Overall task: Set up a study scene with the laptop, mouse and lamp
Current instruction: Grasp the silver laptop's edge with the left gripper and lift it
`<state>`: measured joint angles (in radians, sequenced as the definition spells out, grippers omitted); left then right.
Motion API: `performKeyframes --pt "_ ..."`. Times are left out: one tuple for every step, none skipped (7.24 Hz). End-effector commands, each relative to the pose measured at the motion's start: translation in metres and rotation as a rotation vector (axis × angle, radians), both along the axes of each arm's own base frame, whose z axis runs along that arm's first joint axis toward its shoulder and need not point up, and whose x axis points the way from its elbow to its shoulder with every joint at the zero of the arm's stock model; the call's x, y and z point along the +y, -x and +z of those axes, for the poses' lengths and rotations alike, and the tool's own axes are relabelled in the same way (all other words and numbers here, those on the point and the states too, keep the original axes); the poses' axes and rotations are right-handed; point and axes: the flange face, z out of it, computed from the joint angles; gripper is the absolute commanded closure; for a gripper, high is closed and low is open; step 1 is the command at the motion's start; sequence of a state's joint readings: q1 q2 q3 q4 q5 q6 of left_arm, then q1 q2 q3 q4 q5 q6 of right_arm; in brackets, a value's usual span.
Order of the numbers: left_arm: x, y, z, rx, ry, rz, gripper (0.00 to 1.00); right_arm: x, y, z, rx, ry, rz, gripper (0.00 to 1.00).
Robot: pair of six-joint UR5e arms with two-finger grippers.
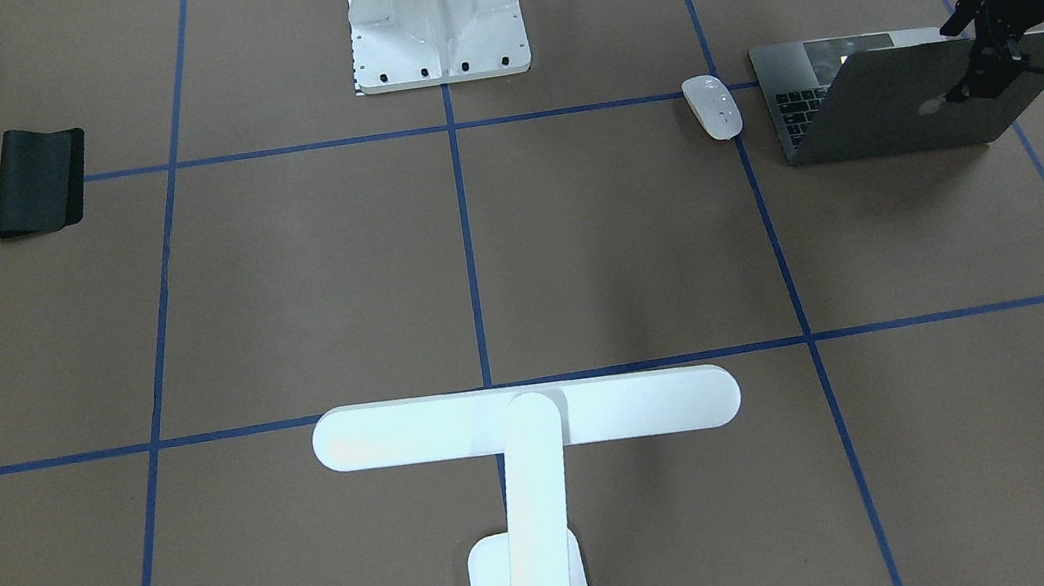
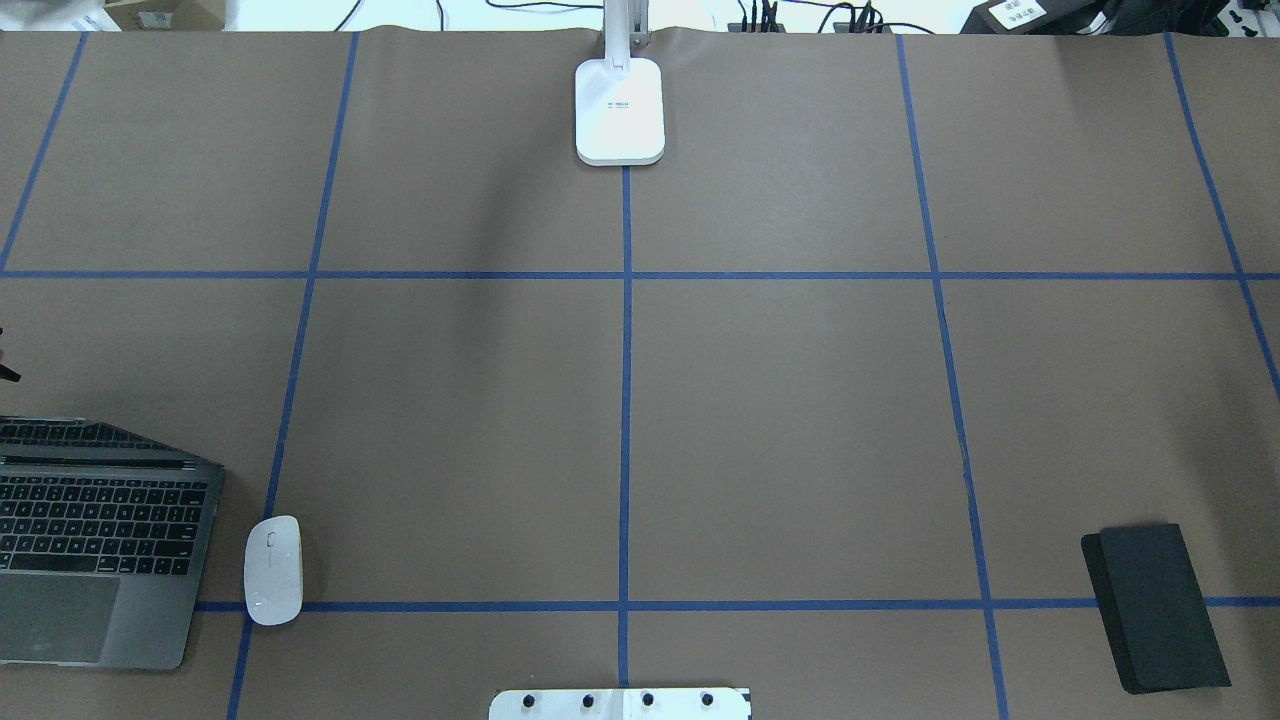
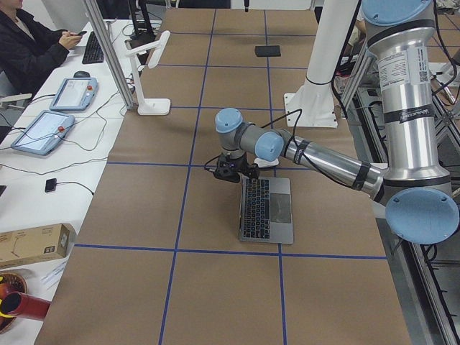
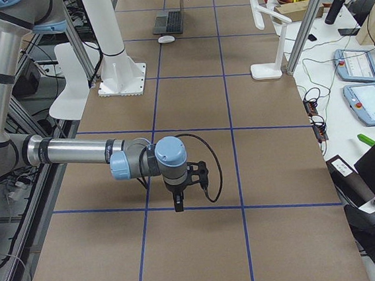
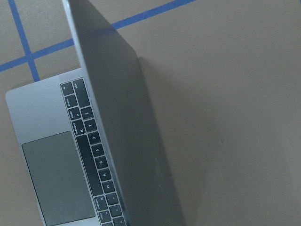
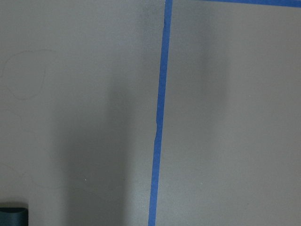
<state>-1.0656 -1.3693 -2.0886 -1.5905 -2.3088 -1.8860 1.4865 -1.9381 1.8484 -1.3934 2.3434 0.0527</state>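
The space-grey laptop (image 1: pixel 901 107) stands partly open near the table's corner on the robot's left, keys and trackpad showing in the overhead view (image 2: pixel 100 560) and the left wrist view (image 5: pixel 51 174). My left gripper (image 1: pixel 973 82) straddles the top edge of its lid, one finger on the outer face by the apple logo, wide open. The white mouse (image 1: pixel 712 106) lies beside the laptop (image 2: pixel 273 570). The white T-shaped lamp (image 1: pixel 526 418) stands at the far middle edge, base (image 2: pixel 620 110) on the table. My right gripper (image 4: pixel 178 204) hovers over bare table; it is wide open.
A flat black mat (image 2: pixel 1155 605) lies near the robot's right side, its corner in the right wrist view (image 6: pixel 11 214). The white bolted pedestal (image 1: pixel 436 22) stands at the robot's middle edge. Blue tape lines grid the brown table. An operator sits beyond the lamp side.
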Motion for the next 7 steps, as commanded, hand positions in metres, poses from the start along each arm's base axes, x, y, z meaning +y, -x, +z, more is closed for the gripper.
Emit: performKeyframes --pt "0.003 -0.002 0.005 -0.013 0.011 -0.001 0.99 0.001 0.0 -0.001 -0.001 -0.009 0.0 0.0" --pt "0.002 -0.002 0.003 -0.011 0.009 -0.002 1.0 0.001 0.0 -0.001 0.0 -0.015 0.0 0.0" --pt "-0.002 -0.002 -0.001 -0.002 0.001 -0.003 1.0 0.003 0.0 0.0 0.0 -0.014 0.0 0.0" --pt "-0.004 -0.002 -0.004 0.006 -0.002 0.001 1.0 0.004 0.0 0.0 -0.002 -0.017 0.0 0.0" --pt "-0.006 -0.001 -0.014 0.019 -0.023 0.004 1.0 0.004 0.0 0.0 -0.003 -0.015 -0.001 0.0" --pt "-0.004 -0.001 -0.022 0.047 -0.03 0.034 1.0 0.006 0.0 0.001 -0.005 -0.012 -0.001 0.0" --pt "0.0 -0.001 -0.04 0.052 -0.027 0.06 1.0 0.01 0.0 0.004 -0.007 -0.003 -0.001 0.0"
